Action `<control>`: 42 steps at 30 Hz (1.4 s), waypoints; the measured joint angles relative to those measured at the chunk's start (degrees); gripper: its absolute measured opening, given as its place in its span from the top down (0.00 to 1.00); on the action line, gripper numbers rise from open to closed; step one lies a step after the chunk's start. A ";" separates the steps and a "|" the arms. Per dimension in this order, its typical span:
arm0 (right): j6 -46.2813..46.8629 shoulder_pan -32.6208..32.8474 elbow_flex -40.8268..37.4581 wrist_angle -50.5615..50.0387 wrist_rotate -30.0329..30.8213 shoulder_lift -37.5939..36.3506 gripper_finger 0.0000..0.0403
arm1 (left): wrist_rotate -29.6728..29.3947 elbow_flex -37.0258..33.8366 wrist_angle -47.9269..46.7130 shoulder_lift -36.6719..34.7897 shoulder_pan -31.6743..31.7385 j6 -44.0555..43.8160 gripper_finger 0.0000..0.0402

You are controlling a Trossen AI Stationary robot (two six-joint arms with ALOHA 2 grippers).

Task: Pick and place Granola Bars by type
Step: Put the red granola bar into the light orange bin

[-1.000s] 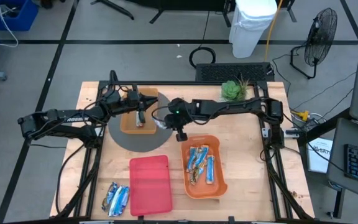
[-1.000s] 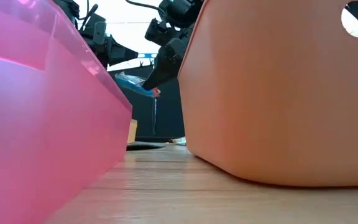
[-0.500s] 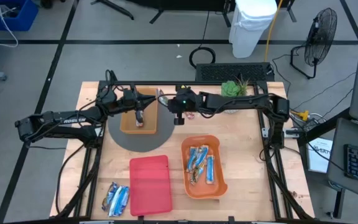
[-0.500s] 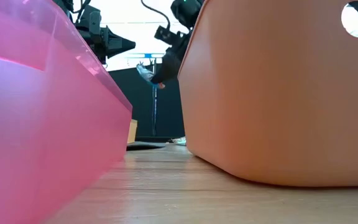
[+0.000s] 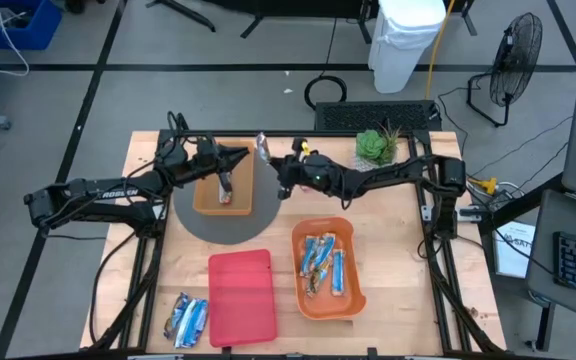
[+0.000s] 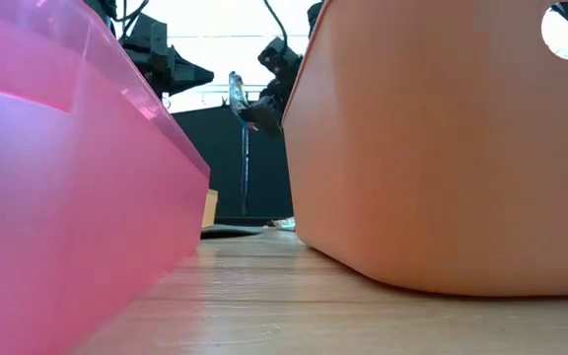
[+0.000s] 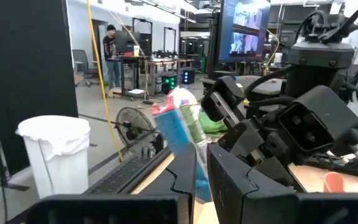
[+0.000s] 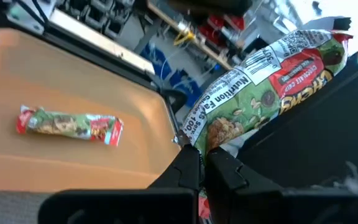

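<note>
My right gripper (image 5: 274, 168) is raised just beyond the far right corner of the small orange tray (image 5: 204, 200) and is shut on a green, red-ended granola bar (image 8: 260, 87). That bar looks silvery in the high view (image 5: 262, 148). My left gripper (image 5: 232, 160) hovers slightly open over the same tray, a short way left of the held bar (image 7: 178, 127). A second green bar (image 8: 67, 123) lies flat on the tray floor (image 5: 225, 190). Several blue bars (image 5: 323, 262) lie in the orange bin. A few silvery-blue bars (image 5: 190, 318) lie on the table at its near edge. My right gripper pinches the green bar between its two fingers at one end (image 8: 205, 142). The fingers come roughly level from the table's right. The bar is lifted clear and stands nearly upright above the fingertips (image 6: 235, 94), its red end uppermost.
The small orange tray sits on a dark round mat (image 5: 223, 228). A red tray (image 5: 241, 295) lies near the front, with the orange bin (image 5: 353, 290) to its right. A potted plant (image 5: 374, 146) stands at the far edge. In the low view both containers fill the foreground.
My right gripper has risen from beside the small orange tray and moved toward the far edge, turning its wrist. The bar it holds has gone from slanting low to standing nearly upright, higher above the table.
</note>
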 joint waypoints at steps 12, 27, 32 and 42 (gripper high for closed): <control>-0.18 0.20 -1.39 2.65 -0.27 -0.02 1.00 | 2.06 5.42 -0.46 7.02 -1.87 -2.38 0.63; -0.50 0.25 -2.35 3.35 -0.37 -0.02 1.00 | -3.51 10.06 -1.04 9.43 -1.81 -0.85 0.43; -0.52 0.31 -2.35 3.69 -1.74 -0.02 1.00 | -4.64 10.06 -1.60 10.20 -1.81 -1.67 0.48; 0.63 0.36 -2.35 4.60 -3.17 -0.02 1.00 | -4.95 10.04 4.78 15.07 -1.79 -1.40 0.57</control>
